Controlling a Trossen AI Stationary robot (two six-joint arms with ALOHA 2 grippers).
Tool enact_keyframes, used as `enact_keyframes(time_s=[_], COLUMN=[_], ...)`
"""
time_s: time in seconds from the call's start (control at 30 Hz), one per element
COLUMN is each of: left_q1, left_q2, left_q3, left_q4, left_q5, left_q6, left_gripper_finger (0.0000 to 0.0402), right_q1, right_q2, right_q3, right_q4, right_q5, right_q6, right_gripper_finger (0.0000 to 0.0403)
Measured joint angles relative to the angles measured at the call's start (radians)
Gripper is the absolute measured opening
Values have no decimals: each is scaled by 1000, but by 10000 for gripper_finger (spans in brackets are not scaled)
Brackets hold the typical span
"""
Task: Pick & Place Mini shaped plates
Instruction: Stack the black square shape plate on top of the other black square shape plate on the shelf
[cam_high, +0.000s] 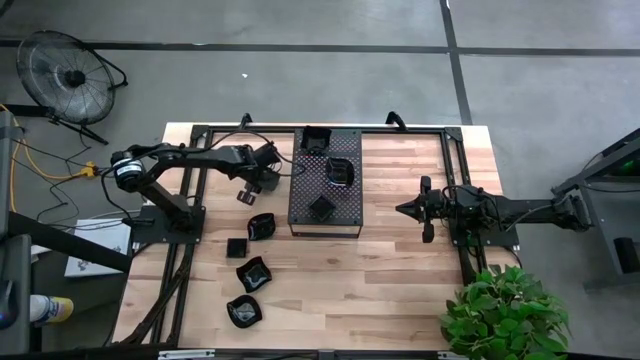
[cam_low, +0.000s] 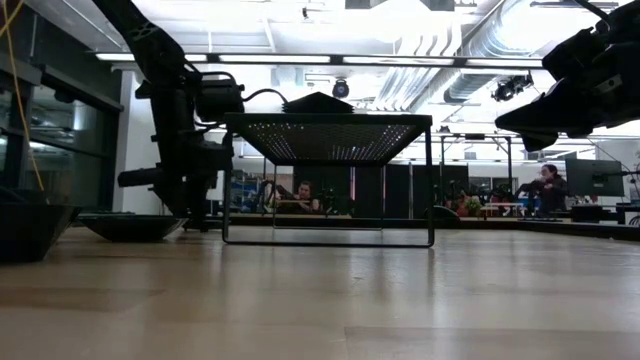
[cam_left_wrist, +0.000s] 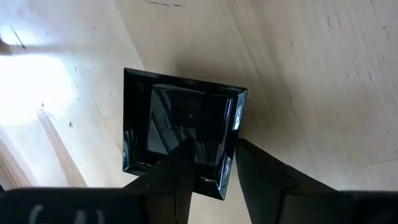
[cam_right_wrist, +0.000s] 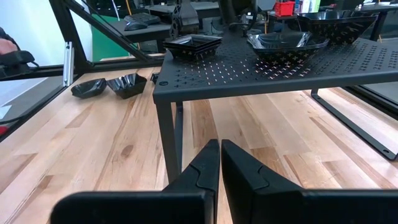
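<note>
One square mini plate (cam_left_wrist: 183, 130) straddled at its rim by the part-open left gripper (cam_left_wrist: 214, 171) beside the perforated tray (cam_high: 325, 182); a shallow, off-centre bite could let the glossy dish slip

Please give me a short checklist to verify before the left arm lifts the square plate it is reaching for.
1. Left gripper straddles the near rim of the square plate, one finger inside, one outside: ok.
2. Grip firmly shut on the rim: not yet; the fingers sit at the rim, but are still part-open.
3. Plate flat on the table: ok in the left wrist view.
4. Perforated tray has free space; three plates already on it: ok.
5. Right gripper shut and parked to the tray's right, away from the left arm: ok.
6. Other plates lie apart from the left gripper: ok.
</note>
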Motion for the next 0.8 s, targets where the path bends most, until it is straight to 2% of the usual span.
enact_keyframes(time_s=[0.8], left_q1=[0], left_q2=[-1], left_q3=[0], left_q4=[-11], left_q5=[14], left_q6=[-4], left_gripper_finger=[20], right_q1=[0], right_q2=[0], right_q3=[0], right_q4=[0], right_q5=[0], right_q6=[0], right_gripper_finger=[12])
